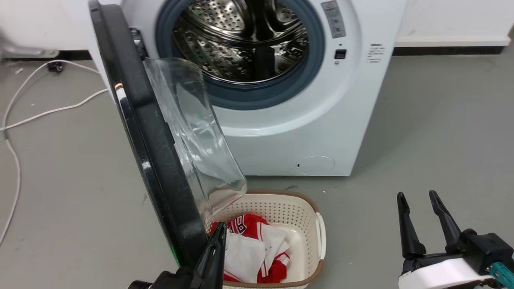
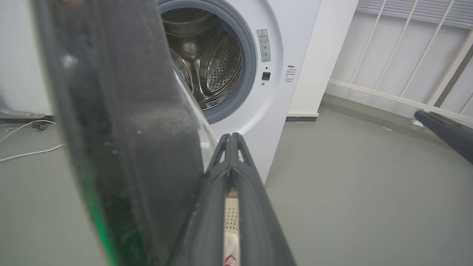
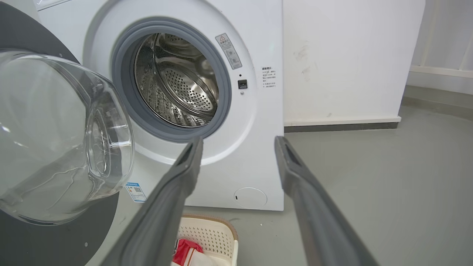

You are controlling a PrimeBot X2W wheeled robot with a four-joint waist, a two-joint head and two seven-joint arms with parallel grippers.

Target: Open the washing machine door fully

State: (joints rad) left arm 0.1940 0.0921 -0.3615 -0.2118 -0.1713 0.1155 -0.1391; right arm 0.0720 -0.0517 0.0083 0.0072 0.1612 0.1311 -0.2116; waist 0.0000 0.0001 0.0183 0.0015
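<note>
Grey floor (image 1: 421, 120) in front of the washing machine (image 1: 305, 132), and we reckon we're most of the way: the washing machine door (image 1: 156, 140) stands swung out from the machine's left side, roughly square to its front, drum (image 1: 245, 36) wide open. Our left gripper (image 1: 220, 230), fingers pressed together, is tucked just beside the door's inner lower rim; right gripper (image 1: 417, 196) hangs spread and empty off the machine's right. What's left: nudging it wider.

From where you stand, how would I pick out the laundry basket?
Find the white washer with its black door swung open. On the floor just in front of it sits the basket. Its cream perforated walls, brown rim and the red and white clothes inside set it apart.
</note>
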